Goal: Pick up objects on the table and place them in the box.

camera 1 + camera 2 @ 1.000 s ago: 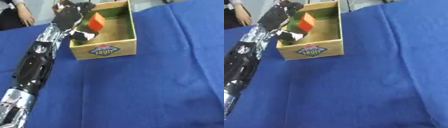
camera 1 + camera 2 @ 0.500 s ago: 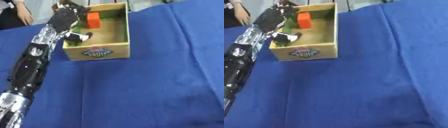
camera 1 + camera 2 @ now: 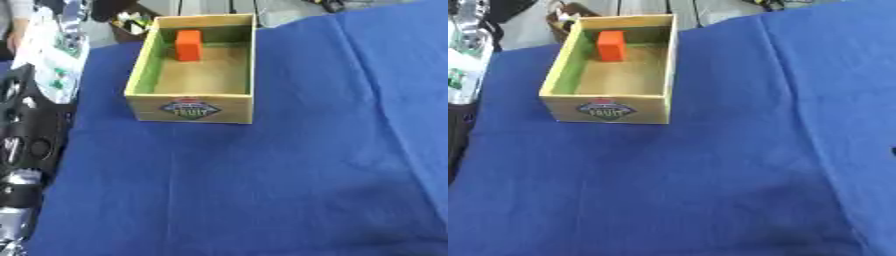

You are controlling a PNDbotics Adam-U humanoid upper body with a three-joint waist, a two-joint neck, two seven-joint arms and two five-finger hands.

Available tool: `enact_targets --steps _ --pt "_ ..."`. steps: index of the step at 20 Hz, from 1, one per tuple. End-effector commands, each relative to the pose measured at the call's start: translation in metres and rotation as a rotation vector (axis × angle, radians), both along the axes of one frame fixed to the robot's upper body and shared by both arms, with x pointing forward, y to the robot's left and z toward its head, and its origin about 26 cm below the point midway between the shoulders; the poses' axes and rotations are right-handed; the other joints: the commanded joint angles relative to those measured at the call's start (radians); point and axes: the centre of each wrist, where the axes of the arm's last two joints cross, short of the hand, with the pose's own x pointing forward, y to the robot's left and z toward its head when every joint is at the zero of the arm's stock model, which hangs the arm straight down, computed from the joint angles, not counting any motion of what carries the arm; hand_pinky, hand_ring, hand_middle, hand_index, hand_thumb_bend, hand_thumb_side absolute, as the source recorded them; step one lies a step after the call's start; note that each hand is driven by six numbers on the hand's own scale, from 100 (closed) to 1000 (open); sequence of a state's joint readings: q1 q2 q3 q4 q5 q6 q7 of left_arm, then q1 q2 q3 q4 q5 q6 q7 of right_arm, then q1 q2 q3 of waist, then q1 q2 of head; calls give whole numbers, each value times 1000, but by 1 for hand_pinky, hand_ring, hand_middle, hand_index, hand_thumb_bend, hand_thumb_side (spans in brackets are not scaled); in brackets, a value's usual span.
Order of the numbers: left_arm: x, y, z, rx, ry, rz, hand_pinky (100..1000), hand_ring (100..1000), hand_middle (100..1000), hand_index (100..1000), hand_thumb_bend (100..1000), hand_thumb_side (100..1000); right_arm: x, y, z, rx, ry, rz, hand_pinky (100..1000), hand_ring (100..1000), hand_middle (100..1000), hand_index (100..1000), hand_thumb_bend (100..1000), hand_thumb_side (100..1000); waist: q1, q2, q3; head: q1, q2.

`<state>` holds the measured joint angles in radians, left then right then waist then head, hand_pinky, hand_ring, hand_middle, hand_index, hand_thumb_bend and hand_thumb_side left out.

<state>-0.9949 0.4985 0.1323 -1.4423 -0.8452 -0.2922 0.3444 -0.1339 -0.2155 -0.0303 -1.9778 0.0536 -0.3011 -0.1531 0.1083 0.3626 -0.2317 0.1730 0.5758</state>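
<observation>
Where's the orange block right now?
The orange block stands inside the wooden box, at its far end near the left wall, upper left in both eye views.

block (image 3: 188,45) in box (image 3: 191,107), far end

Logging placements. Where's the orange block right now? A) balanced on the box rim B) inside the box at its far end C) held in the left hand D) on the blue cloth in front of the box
B: the orange block stands inside the box, against its far wall.

Orange block (image 3: 188,45); yellow-green box (image 3: 191,108); blue tablecloth (image 3: 289,190)
</observation>
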Motion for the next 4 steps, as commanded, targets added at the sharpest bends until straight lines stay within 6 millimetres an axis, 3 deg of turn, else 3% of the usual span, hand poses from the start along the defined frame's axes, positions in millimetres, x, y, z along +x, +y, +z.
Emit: enact_targets --steps 1,4 --pt "-21 1 20 -91 -117 -57 260 456 477 756 100 814 -3 -3 6 10 -18 -8 712 753 473 574 100 353 -12 -30 10 -22 12" --pt "-20 -7 -5 -164 -67 -93 195 386 423 706 100 869 -4 -8 6 25 -22 -32 711 751 474 574 100 351 -21 -37 42 -49 18"
